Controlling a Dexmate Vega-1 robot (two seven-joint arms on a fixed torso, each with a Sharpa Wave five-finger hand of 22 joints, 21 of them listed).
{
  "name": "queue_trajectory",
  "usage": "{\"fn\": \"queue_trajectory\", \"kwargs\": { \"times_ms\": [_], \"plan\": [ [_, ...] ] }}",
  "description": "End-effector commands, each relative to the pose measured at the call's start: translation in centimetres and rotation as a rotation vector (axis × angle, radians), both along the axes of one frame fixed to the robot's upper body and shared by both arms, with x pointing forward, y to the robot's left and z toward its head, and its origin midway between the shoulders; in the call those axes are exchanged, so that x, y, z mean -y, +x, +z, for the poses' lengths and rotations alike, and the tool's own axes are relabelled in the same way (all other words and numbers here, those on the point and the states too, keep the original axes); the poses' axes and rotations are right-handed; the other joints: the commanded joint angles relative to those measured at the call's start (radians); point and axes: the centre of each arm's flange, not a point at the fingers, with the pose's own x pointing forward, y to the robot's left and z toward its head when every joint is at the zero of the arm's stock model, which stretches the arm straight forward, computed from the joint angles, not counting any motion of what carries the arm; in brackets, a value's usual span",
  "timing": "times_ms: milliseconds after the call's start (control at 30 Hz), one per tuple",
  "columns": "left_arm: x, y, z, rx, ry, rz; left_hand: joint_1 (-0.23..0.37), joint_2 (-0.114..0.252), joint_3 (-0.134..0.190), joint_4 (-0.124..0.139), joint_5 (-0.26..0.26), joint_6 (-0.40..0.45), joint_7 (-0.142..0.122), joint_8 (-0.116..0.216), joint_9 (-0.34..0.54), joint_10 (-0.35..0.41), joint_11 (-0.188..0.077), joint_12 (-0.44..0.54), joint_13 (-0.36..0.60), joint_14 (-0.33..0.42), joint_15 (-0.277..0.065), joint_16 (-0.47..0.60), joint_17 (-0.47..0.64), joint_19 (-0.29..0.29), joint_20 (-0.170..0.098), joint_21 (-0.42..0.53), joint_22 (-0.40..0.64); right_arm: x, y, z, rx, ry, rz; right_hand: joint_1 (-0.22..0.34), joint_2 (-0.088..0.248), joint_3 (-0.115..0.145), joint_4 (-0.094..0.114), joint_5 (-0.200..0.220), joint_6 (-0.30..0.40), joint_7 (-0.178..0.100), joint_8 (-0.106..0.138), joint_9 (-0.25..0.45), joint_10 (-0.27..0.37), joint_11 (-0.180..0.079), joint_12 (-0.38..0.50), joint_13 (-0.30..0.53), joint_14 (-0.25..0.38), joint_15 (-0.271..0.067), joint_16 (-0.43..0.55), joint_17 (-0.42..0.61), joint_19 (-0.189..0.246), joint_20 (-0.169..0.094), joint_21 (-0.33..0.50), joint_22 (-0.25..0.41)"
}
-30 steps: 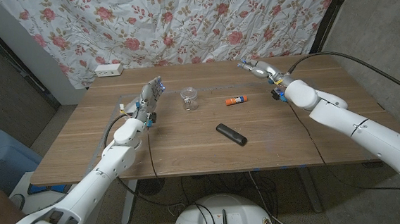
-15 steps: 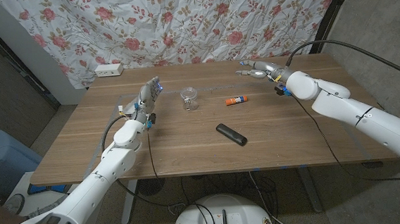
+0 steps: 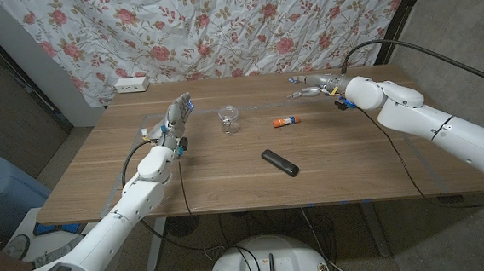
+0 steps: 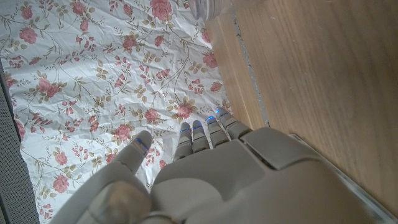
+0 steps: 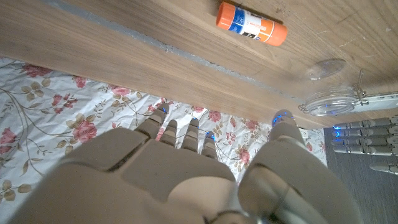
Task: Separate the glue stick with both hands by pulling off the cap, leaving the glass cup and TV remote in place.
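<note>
A glue stick (image 3: 287,122) with a white body and orange ends lies on its side on the wooden table (image 3: 228,175), between the glass cup (image 3: 229,119) and my right hand (image 3: 314,86). The glue stick (image 5: 252,23) and glass cup (image 5: 339,103) also show in the right wrist view. A black TV remote (image 3: 279,163) lies nearer the front edge. My right hand hangs open above the table's far right, fingers spread toward the glue stick, holding nothing. My left hand (image 3: 179,114) stands open at the left, fingers straight, well apart from the cup.
A floral cloth (image 3: 243,24) hangs behind the table. A white power strip (image 3: 132,85) sits at the far left corner. A black cable (image 3: 407,49) arcs over my right arm.
My right hand has swung from the far edge toward the left and lower, reaching toward the glue stick. The left hand, cup, remote and glue stick have stayed put.
</note>
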Motion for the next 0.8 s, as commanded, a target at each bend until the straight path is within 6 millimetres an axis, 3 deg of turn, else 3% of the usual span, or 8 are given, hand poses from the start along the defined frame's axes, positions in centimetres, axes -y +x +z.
{"fn": "queue_trajectory", "kwargs": {
  "times_ms": [33,233,400,800],
  "plan": [
    [-0.3,-0.7,-0.5,0.003,-0.019,0.019,-0.008,0.073,0.004,0.009,-0.003,0.016,-0.002,0.004,0.004,0.017,-0.001,0.005,0.002,0.015,0.003,0.006,0.003,0.011,-0.003,0.005,0.004,-1.2,0.1,1.2,-0.052,-0.164,-0.066,0.019,-0.004,0.004,-0.01,-0.001,-0.006,-0.006,0.005,0.003,-0.001,0.005,0.007,0.005,-0.005,0.01,0.006,-0.001,-0.001,0.014,0.007,0.002],
    [-0.6,-0.9,-0.6,-0.007,-0.017,0.033,-0.009,0.074,0.004,0.011,-0.002,0.016,-0.002,0.002,0.004,0.02,0.001,0.004,0.002,0.019,0.002,0.006,0.003,0.015,0.001,0.006,0.004,-2.0,0.4,1.4,-0.054,-0.21,-0.074,0.092,-0.015,0.031,-0.022,0.002,0.055,-0.025,0.036,0.005,0.042,-0.001,0.023,0.007,0.031,-0.005,0.023,-0.011,0.023,0.023,0.016,0.002],
    [-0.9,-1.1,-0.5,-0.014,-0.013,0.04,-0.01,0.075,0.005,0.013,-0.002,0.019,-0.002,0.002,0.004,0.024,0.002,0.004,0.002,0.022,0.003,0.006,0.003,0.017,0.002,0.006,0.004,-2.8,0.7,1.5,-0.086,-0.262,-0.098,0.12,-0.019,0.042,-0.023,0.002,0.043,-0.025,0.03,0.005,0.047,-0.002,0.023,0.008,0.031,-0.003,0.023,-0.015,0.028,0.026,0.016,0.002],
    [-1.0,-1.2,-0.5,-0.025,-0.002,0.03,-0.012,0.077,0.007,0.017,-0.002,0.021,-0.001,0.0,0.004,0.027,0.003,0.002,0.002,0.027,0.007,0.004,0.003,0.024,0.001,0.008,0.004,-3.9,1.1,1.3,-0.131,-0.331,-0.121,0.169,-0.037,0.058,-0.018,-0.005,0.018,-0.024,0.021,0.004,0.047,-0.006,0.019,0.007,0.004,0.009,0.014,-0.022,-0.045,0.05,-0.004,0.002]
  ]
}}
